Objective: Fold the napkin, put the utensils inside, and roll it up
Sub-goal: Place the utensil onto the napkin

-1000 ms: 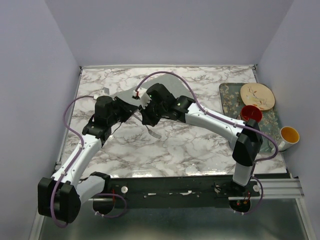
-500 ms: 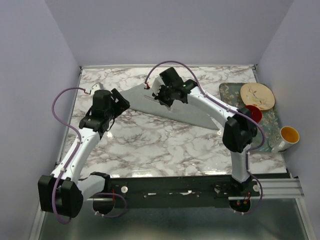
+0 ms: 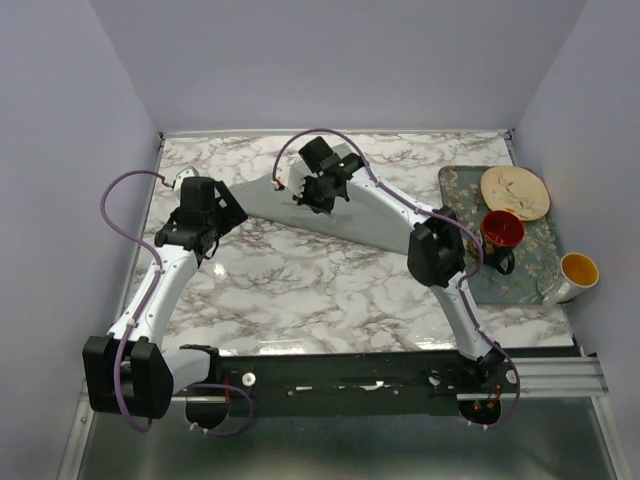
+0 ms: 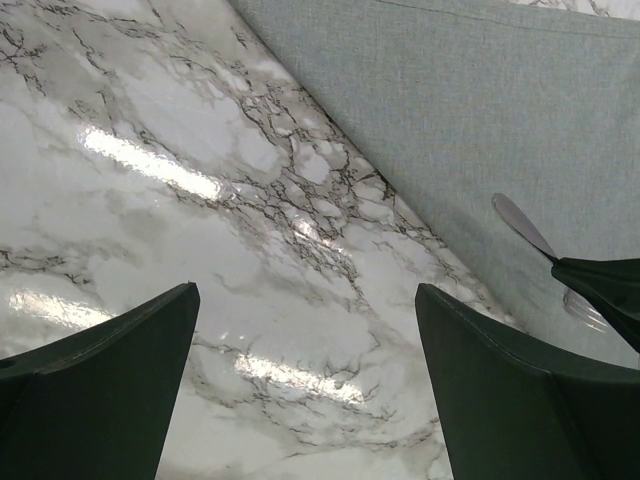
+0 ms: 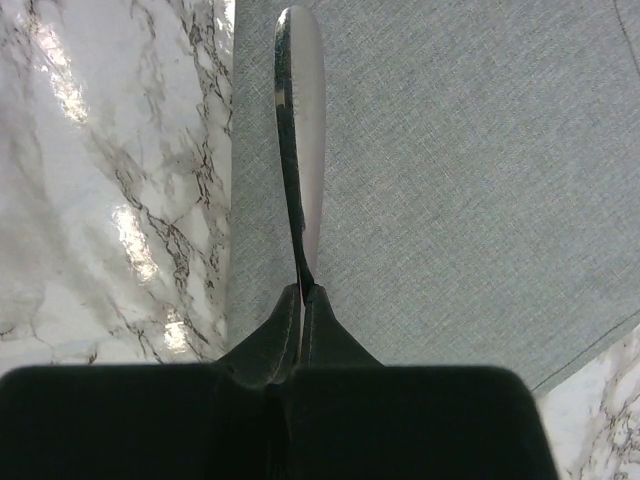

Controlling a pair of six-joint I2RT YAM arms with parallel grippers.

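Beside the floral grey tray point(image 3: 455, 190), the soft, light grey-green cloth napkin point(image 3: 330, 218) is probably best taken at a corner by the empty, wide-open left gripper point(image 4: 305, 290), while a thin silver utensil point(image 5: 300, 120) is pinched in the closed right gripper point(image 5: 302, 295).

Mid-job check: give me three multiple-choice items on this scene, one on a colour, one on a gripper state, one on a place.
1. The napkin is: A red; B grey-green; C yellow.
2. The right gripper is: A open; B shut on the utensil; C shut on the napkin.
3. The red cup stands: A on the napkin; B on the tray; C in the right gripper.

Answers: 1 B, the cloth shows plain grey-green in both wrist views. 2 B, the fingers meet on the metal utensil, which lies over the napkin. 3 B, the cup sits on the patterned tray at the right of the table.
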